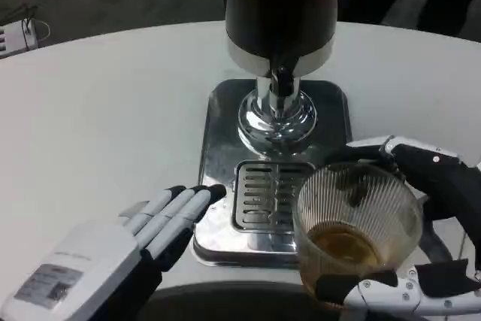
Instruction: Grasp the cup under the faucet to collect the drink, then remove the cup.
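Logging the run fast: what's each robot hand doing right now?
Left robot hand: open, fingers straight, holding nothing.
Right robot hand: holding the glass cup with amber drink.

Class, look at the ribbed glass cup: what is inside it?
The cup, held by the right robot hand, contains a shallow layer of amber drink at the bottom. The cup's base is hidden by the robot hand's lower fingers.
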Motion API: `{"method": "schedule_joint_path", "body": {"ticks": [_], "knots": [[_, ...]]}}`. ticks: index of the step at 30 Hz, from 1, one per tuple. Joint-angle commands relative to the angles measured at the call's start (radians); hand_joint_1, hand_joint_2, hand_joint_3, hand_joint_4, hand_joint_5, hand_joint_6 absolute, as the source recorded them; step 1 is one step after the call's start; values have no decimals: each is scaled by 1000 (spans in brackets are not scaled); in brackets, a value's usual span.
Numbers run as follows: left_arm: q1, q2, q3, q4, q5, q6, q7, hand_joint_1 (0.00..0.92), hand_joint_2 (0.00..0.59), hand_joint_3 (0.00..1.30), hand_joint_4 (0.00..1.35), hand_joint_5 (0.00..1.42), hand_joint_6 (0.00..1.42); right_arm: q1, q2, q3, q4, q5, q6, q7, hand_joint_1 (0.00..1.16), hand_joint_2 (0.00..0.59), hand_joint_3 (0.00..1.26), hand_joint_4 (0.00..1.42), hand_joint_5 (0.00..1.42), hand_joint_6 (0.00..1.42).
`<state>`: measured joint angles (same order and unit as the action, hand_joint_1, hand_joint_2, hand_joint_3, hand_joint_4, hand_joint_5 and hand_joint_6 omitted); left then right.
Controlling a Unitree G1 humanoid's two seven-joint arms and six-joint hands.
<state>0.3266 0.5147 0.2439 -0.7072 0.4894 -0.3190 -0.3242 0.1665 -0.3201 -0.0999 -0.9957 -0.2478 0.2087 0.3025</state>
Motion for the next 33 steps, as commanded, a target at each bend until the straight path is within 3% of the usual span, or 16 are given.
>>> {"method": "schedule_joint_path", "body": {"ticks": [1,17,33], "knots": [[36,-36,-5,-46,63,10,15,0,67,7,0,0,48,18,-7,-19,-39,18,-45,1,1098,102,866,1111,1372,1419],[22,-47,-63,-47,93,45,-5,0,69,16,0,0,43,64,-10,-47,-51,21,-112,1,1103,103,877,1111,1372,1422],[27,-37,-55,-49,91,48,-9,0,69,16,0,0,43,77,-8,-53,-51,18,-132,2,1111,104,877,1111,1372,1422]]}}
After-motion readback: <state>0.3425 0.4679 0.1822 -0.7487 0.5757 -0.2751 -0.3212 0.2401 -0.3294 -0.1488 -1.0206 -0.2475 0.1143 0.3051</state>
